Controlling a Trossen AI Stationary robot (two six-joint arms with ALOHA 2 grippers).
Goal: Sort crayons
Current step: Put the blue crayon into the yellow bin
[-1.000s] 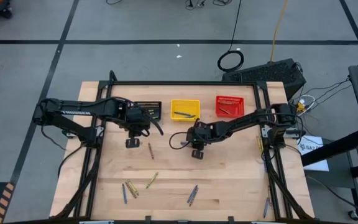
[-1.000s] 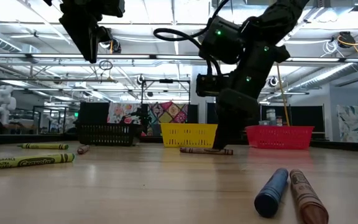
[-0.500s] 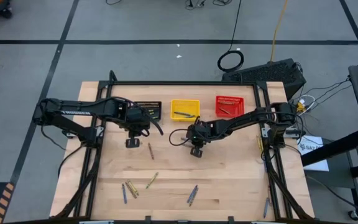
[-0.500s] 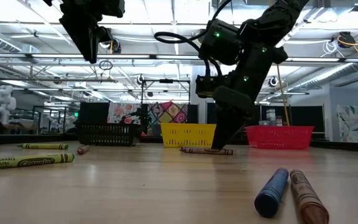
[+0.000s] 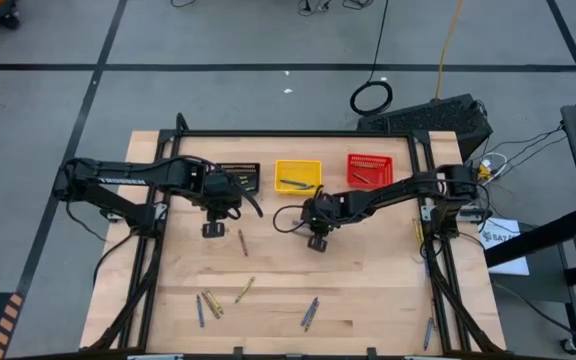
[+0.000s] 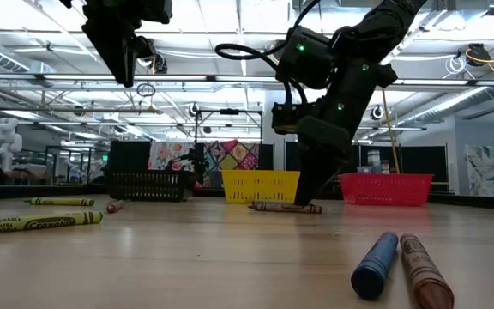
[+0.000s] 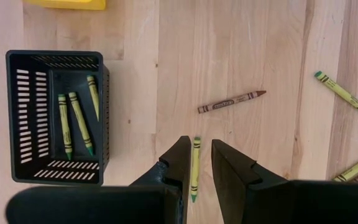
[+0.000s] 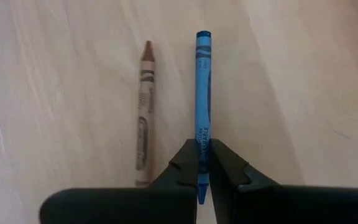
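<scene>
Right gripper (image 8: pixel 202 167) is seen low over the middle of the light wooden table (image 5: pixel 368 290), and its two dark fingers are pinched on the end of a thin blue crayon (image 8: pixel 202 87). That blue crayon is laid flat on the wood, with a brownish-red crayon (image 8: pixel 144 112) just beside it, side by side but apart. In the low view, the right gripper (image 6: pixel 309 184) is reached down to the table in front of the yellow mesh basket (image 6: pixel 261 184) and the red mesh basket (image 6: pixel 384 188).

Left gripper (image 7: pixel 196 165) is held up above the table near the black mesh basket (image 7: pixel 103 118), and its fingers are spread a little with an olive-yellow crayon (image 7: pixel 194 168) on the table below them. That crayon is not held. Three olive-yellow crayons (image 7: pixel 76 121) are found inside the black basket. Another brownish-red crayon (image 7: pixel 231 101) is laid on the wood near it.

More loose crayons (image 5: pixel 211 301) are scattered along the near part of the table, and a blue and a brownish-red one (image 6: pixel 397 264) are seen close up in the low view.
</scene>
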